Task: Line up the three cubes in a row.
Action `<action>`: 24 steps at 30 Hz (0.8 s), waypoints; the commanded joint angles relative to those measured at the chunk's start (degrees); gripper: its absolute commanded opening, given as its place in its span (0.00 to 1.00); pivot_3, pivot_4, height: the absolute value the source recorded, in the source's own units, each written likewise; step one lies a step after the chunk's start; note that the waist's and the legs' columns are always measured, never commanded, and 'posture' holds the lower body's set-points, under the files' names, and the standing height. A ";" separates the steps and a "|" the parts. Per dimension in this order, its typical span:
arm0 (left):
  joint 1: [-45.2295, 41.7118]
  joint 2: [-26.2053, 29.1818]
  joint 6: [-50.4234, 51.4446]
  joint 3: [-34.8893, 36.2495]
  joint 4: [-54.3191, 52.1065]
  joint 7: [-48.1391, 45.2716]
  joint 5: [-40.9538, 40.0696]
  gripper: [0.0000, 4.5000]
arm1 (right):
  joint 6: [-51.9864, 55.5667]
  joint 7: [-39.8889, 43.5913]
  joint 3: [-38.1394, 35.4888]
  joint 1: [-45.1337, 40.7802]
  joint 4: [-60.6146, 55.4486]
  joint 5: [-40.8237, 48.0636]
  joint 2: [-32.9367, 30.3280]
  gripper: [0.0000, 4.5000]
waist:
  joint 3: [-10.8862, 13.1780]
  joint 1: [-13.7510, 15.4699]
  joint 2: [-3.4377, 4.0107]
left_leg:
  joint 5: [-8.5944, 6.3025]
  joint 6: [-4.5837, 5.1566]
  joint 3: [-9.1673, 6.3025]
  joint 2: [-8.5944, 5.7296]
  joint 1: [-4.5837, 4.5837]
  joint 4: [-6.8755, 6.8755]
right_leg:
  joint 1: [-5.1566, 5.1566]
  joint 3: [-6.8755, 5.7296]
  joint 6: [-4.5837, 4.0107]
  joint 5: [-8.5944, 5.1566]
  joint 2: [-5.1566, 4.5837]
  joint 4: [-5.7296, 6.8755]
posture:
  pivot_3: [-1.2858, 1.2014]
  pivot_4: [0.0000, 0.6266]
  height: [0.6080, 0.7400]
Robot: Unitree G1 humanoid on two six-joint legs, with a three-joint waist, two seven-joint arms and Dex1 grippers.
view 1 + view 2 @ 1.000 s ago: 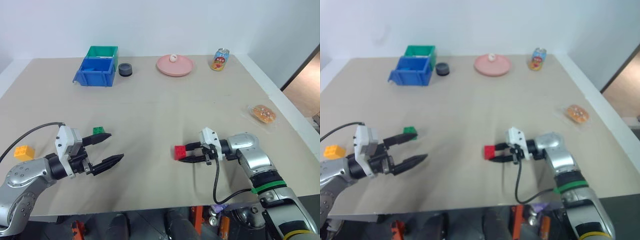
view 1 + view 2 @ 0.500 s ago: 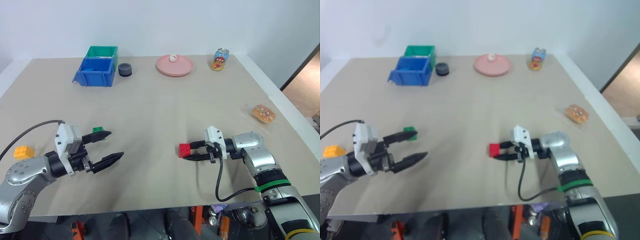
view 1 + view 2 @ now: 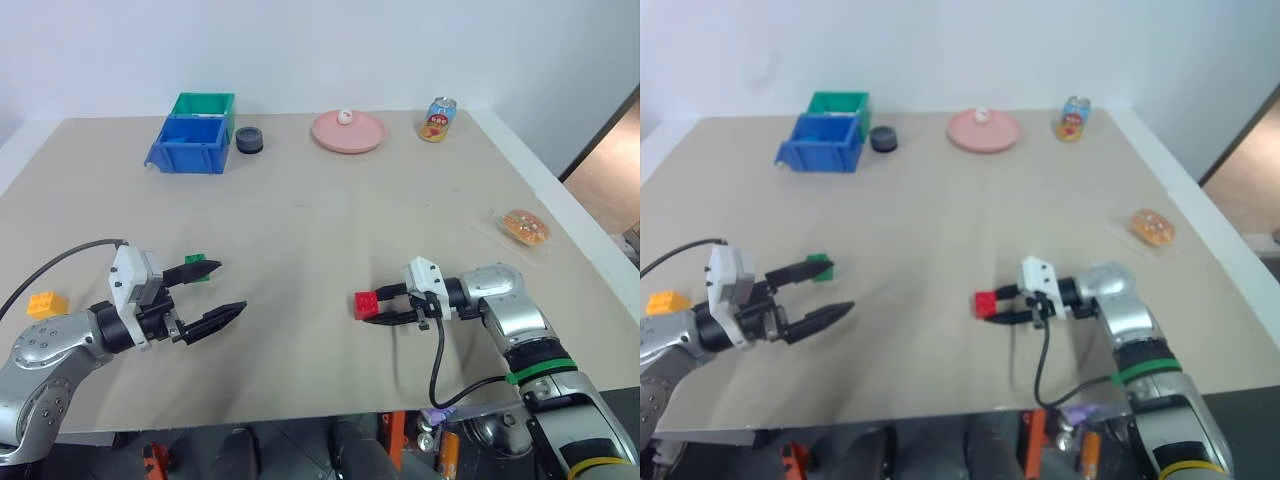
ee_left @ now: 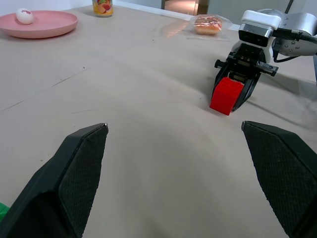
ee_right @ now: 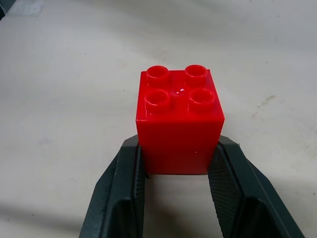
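The red cube [image 3: 366, 305] is clamped between the fingers of my right gripper [image 3: 379, 307] at or just above the table, right of centre. In the right wrist view the fingers [image 5: 131, 168] press both sides of the red cube [image 5: 179, 121], studs up. My left gripper [image 3: 228, 288] hovers open and empty at the left. The green cube [image 3: 196, 262] lies just beyond its far fingertip. The yellow-orange cube [image 3: 46, 304] sits at the far left near the table edge. The left wrist view looks across at the red cube [image 4: 227, 95].
At the back stand a blue bin [image 3: 190, 143] and a green bin [image 3: 205, 103], a small dark cup [image 3: 250, 139], a pink plate [image 3: 365, 135] with a white ball, and a can [image 3: 440, 119]. A wrapped bun [image 3: 525, 228] lies at the right.
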 commanded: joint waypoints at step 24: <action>-2.28 -0.05 0.68 1.41 1.26 0.05 -1.89 1.00 | 8.60 6.31 2.86 -2.71 1.26 -0.47 -13.77 0.99 | 0.00 1.18 0.00 | 0.00 -0.02 -0.01 -0.10 0.00 -0.03 | 0.04 0.00 0.07 -0.11 -0.11 0.00 | 0.52 0.24 1.00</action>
